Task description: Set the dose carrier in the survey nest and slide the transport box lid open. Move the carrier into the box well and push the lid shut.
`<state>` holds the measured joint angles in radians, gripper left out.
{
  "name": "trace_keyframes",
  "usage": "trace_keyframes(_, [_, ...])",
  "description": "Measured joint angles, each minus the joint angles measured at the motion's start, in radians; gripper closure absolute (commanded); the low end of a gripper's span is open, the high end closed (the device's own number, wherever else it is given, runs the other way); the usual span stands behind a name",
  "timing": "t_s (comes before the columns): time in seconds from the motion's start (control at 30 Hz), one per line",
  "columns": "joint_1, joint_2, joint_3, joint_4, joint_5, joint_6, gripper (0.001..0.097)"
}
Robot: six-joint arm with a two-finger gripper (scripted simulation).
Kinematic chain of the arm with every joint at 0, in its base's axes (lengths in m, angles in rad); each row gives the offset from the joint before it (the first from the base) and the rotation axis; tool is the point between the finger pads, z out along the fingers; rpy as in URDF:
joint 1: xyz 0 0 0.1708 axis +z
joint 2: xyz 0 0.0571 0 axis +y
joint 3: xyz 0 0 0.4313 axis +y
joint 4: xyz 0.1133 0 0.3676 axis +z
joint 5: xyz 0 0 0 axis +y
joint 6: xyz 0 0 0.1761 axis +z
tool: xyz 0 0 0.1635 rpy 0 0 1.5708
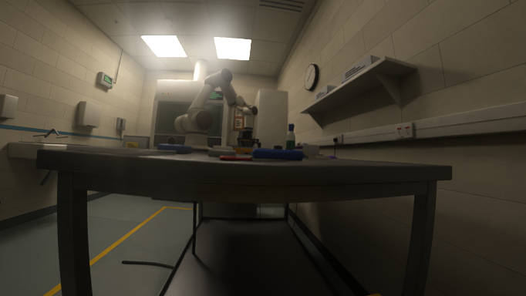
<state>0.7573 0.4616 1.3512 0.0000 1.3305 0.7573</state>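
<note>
On the far part of the dark table top, a low yellow-orange piece [242,149] sits right under the arm's hand; I cannot tell whether it is the nest, the box or the carrier. A grey block [221,152] lies just left of it. The white arm [200,115] reaches down from its base at the table's far end. My gripper [246,143] hangs low over the yellow-orange piece. Its fingers are open and hold nothing.
The table's near edge [243,171] hides most of the top from this low camera. A red pen [235,158] and a blue pad [277,154] lie nearer. Another blue pad [174,148] lies left. A bottle [290,137] stands right.
</note>
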Motion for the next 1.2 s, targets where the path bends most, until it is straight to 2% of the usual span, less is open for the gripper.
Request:
trace_keyframes(0.5, [0.000, -0.005, -0.005, 0.000, 0.009, 0.000, 0.0353])
trace_keyframes(1.2, [0.000, -0.039, -0.043, 0.000, 0.080, 0.000, 0.0353])
